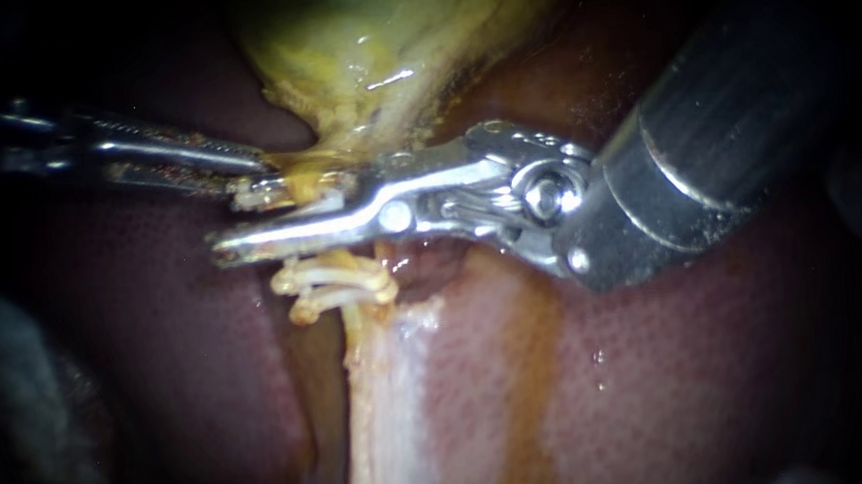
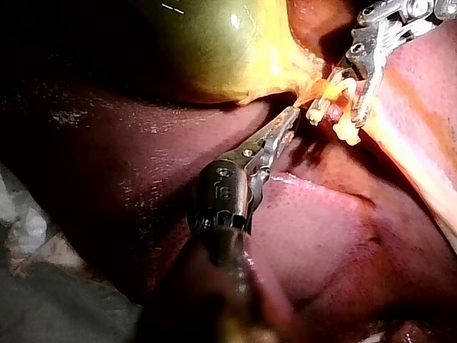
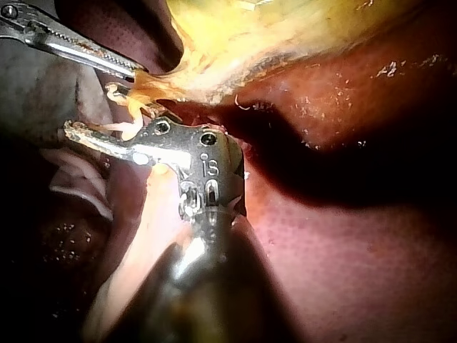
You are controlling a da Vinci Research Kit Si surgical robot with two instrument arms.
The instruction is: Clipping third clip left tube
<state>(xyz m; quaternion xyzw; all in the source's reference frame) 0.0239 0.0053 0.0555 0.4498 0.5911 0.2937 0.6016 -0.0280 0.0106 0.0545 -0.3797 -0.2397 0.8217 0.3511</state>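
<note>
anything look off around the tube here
The white clips on the tube, just below my right instrument, sit crooked and crowded against each other rather than neatly side by side. My left instrument holding the gallbladder looks ordinary.

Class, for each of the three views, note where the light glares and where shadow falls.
Endoscope view: glare streaks the wet gallbladder and the metal of the right instrument; the left instrument sits in shadow. Left wrist view: a bright spot on the gallbladder, darkness around the left instrument's shaft. Right wrist view: a deep shadow crosses the liver beside the right instrument.
</note>
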